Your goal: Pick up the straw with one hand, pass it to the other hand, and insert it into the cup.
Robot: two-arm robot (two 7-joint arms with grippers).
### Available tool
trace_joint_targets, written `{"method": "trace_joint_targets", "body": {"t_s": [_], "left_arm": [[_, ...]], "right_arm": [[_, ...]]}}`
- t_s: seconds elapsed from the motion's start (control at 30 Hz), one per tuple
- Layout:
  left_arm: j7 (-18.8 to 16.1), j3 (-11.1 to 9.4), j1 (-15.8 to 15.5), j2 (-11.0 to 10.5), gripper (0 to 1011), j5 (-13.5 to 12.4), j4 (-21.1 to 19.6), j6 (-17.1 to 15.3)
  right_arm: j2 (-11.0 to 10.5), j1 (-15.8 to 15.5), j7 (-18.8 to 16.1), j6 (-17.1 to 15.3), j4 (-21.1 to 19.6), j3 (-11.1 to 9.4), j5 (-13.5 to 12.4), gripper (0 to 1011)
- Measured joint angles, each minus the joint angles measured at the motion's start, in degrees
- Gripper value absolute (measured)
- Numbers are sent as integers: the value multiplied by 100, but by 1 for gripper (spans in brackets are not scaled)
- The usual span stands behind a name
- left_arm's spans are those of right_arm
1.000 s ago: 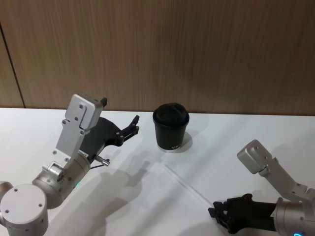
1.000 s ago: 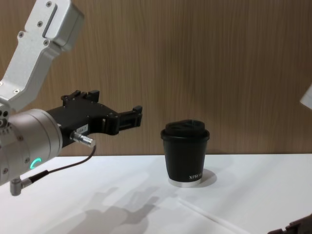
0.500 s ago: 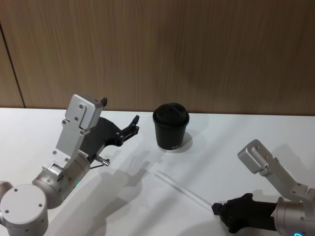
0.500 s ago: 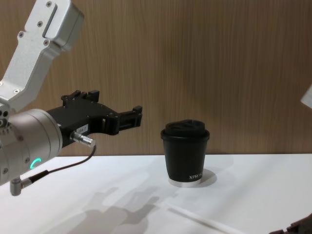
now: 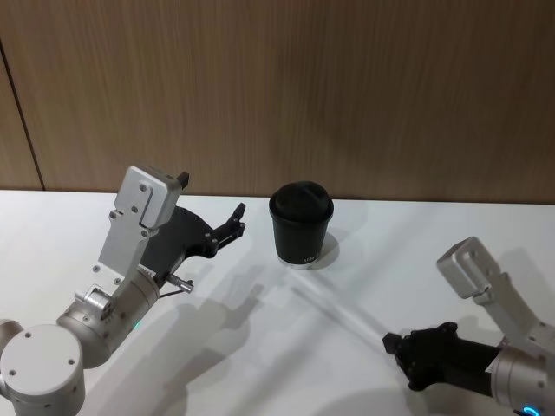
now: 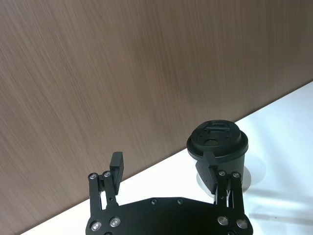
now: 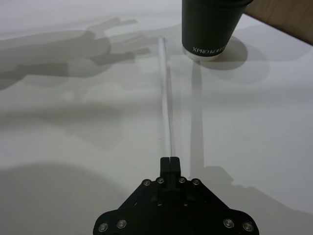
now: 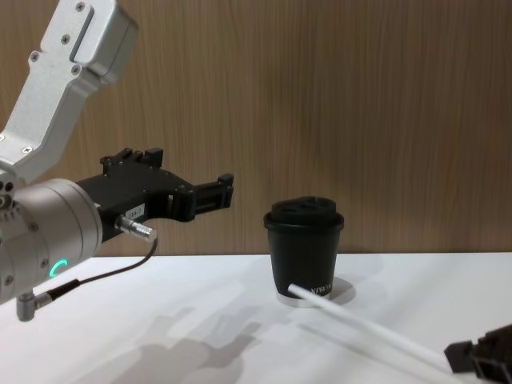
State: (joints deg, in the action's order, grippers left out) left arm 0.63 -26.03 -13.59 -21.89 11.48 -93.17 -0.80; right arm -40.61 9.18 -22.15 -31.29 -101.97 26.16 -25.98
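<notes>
- The right tool [image 7: 169,159] is pinching one end of the white straw [image 7: 166,98] between fully closed fingers, so the pick-up is looking done.
- The straw is stretching away from that tool toward the black lidded cup [image 5: 301,227]. Its free end is lying just beside the cup's base on the cup's near left side, and the shadow running alongside it suggests it is hanging clear of the white worktop [image 5: 416,251].
- The left tool [image 6: 164,169] is hovering with its fingers spread wide and holding nothing, raised above the worktop to the left of the cup and pointing toward it.
- The handover and the insertion are both waiting to be done, so roughly a third of the job is looking complete.
- Bare worktop is lying between the two tools in front of the cup, giving open room for bringing the straw across to the left tool.
- The wood-panelled wall [image 5: 347,87] is standing close behind the cup, so room is tightening on the far side.
- The straw's free end is sitting near the cup, so a careless sweep is risking a knock against it.
- The lid is closed apart from its small opening, so the straw is probably needing a near-upright approach from above.
</notes>
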Motion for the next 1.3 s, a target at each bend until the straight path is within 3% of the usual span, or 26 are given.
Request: {"method": "trace_joint_targets", "body": {"t_s": [0.3, 0.43, 0.9, 1.3], "left_arm": [[0, 0, 0, 0, 1003, 0, 0, 0], [0, 0, 0, 0, 1003, 0, 0, 0], [0, 0, 0, 0, 1003, 0, 0, 0], [0, 0, 0, 0, 1003, 0, 0, 0]], "right_arm": [[13, -320, 246, 638, -112, -345, 31, 0], [15, -535, 322, 1079, -191, -587, -3, 0], [-12, -1164, 258, 2272, -507, -1338, -285, 0], [16, -1072, -170, 2839, -468, -1469, -389, 0]]}}
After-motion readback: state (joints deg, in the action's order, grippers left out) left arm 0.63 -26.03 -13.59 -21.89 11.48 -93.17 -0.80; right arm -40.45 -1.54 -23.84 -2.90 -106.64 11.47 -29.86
